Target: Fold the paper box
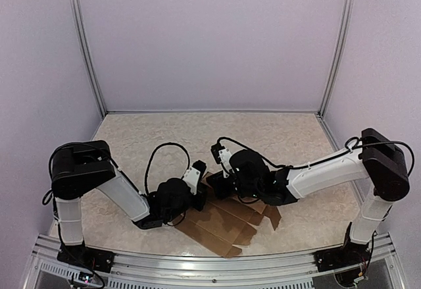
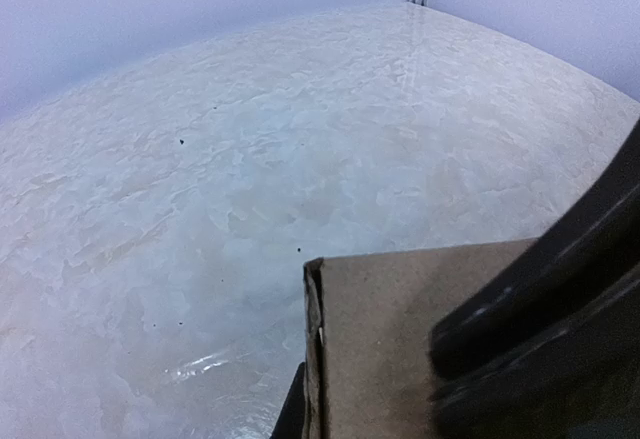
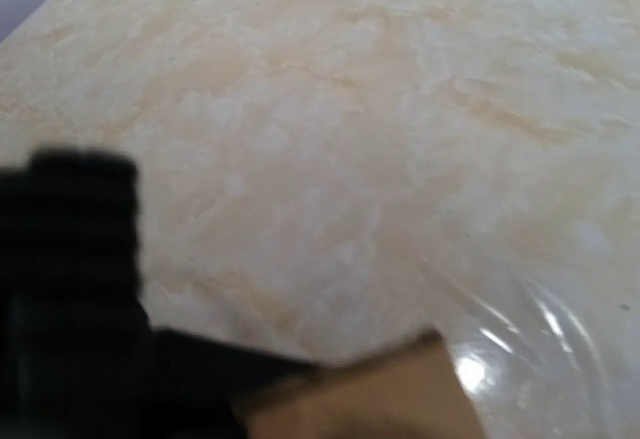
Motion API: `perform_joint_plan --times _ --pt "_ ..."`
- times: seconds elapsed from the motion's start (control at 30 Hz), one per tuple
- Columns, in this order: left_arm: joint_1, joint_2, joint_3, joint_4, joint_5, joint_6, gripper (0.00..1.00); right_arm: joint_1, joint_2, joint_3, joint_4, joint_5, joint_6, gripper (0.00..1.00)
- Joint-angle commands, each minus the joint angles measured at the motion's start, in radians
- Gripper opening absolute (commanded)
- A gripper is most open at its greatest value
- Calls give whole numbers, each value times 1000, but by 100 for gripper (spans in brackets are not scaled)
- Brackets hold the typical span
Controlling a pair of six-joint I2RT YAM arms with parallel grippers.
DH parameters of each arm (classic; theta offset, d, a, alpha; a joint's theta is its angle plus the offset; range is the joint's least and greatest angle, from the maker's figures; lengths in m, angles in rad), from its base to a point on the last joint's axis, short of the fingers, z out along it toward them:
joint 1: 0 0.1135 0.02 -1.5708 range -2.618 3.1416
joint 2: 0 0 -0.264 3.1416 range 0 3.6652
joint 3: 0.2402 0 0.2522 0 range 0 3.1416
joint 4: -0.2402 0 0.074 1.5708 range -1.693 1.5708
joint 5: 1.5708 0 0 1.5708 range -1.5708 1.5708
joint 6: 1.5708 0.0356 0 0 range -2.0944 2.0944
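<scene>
Left gripper (image 1: 199,195) is clamped on a flap edge of the flat brown die-cut cardboard paper box (image 1: 220,230), lower centre of the top view on the beige marbled table (image 1: 164,137). Right gripper (image 1: 219,185) is at the same flap; can't tell whether its jaws grip. Swing the flap about its crease and keep the base panel pinned. Box edges run diagonal, one corner pointing at the frame bottom. Long axis is hidden under the arms.
</scene>
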Motion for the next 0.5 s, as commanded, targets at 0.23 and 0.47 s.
perform_joint_plan --times 0.23,0.47 --pt "-7 -16 3 -69 -70 12 8 6 -6 -18 -84 30 -20 0" --pt "-7 3 2 -67 -60 -12 20 1 25 -22 -76 23 -17 0"
